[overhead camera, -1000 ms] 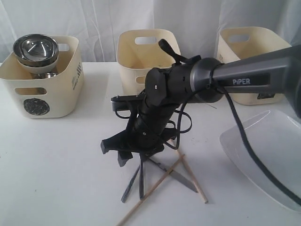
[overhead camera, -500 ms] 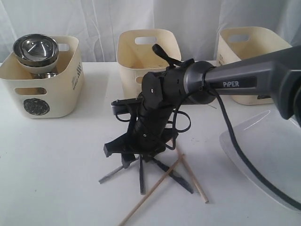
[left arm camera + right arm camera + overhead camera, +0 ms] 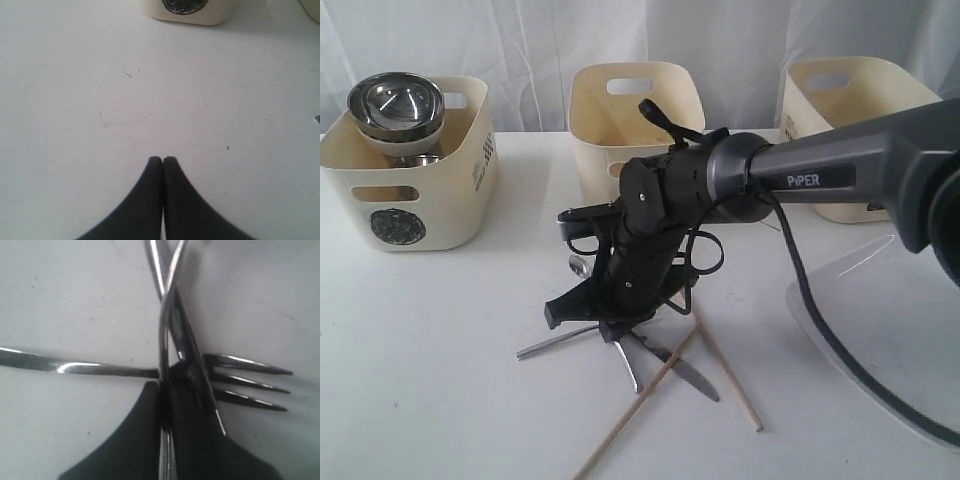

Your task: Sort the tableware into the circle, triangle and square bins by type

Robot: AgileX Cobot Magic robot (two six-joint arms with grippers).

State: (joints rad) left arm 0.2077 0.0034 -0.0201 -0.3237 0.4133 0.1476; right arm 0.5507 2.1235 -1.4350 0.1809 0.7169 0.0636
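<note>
My right gripper (image 3: pixel 613 335) (image 3: pixel 165 385) reaches across the table's middle, shut on a thin steel handle that looks like the spoon's (image 3: pixel 163 335); the spoon's bowl (image 3: pixel 578 266) shows beside the wrist. The fork (image 3: pixel 250 382) (image 3: pixel 545 345) lies crosswise under the fingertips. The knife (image 3: pixel 685 372) and two wooden chopsticks (image 3: pixel 640 405) (image 3: pixel 730 375) lie crossed just in front. The circle bin (image 3: pixel 415 200) at left holds the steel bowl (image 3: pixel 395 100) above a mug (image 3: pixel 417 158). My left gripper (image 3: pixel 163 159) is shut and empty over bare table.
Two more cream bins stand at the back, one in the middle (image 3: pixel 620 110) and one on the right (image 3: pixel 855 100); the arm hides their stickers. The large white plate (image 3: pixel 890 330) lies at the right front. The circle bin's sticker (image 3: pixel 184 5) shows in the left wrist view.
The right gripper shifted slightly right and closer to the table. The fork's handle swung out to the left, the knife shifted, and the spoon's bowl came into view.
</note>
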